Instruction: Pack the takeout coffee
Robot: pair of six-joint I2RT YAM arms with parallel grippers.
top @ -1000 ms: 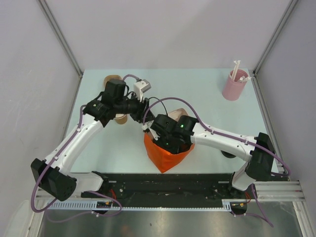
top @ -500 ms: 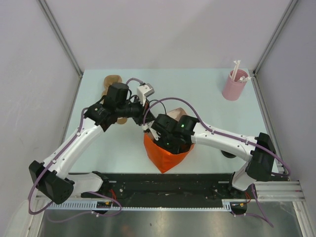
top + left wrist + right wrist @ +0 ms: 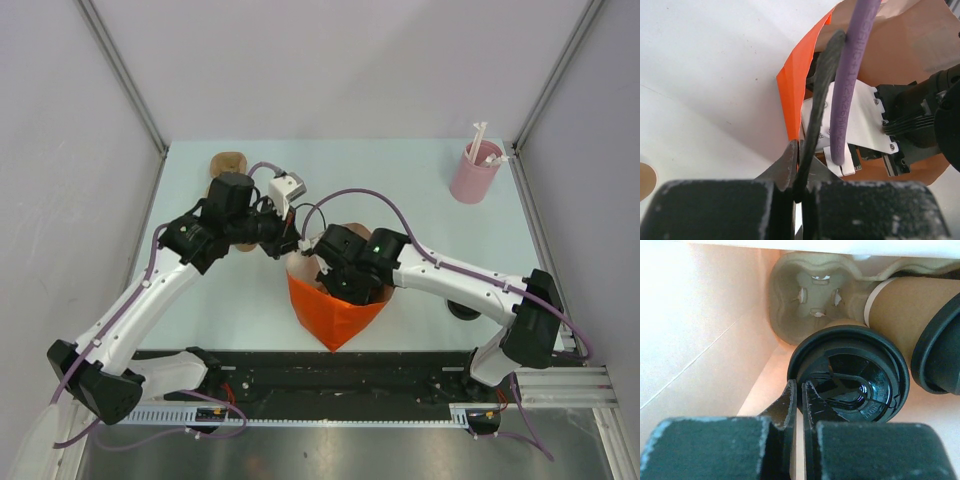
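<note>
Orange bag [image 3: 335,318] on the counter [image 3: 400,190], mouth up, with both arms meeting at its rim. Top view: the right arm hid the bag's contents, and a pink cylinder [image 3: 473,172] stood well apart near the far right corner. Left wrist view: the left fingers [image 3: 785,167] were pressed together on the bag's orange edge, with the right arm's wrist beyond them inside the mouth. Only the right wrist view showed the interior. A pulp tray [image 3: 810,295] lay against the bag's wall. One cup [image 3: 847,372] sat just beside it, its black lid facing the camera. A second cup [image 3: 900,305] lay tilted against the tray, its brown side showing and its lid on. The right fingers [image 3: 785,402] were closed to a thin slit astride the first cup's lid rim.
</note>
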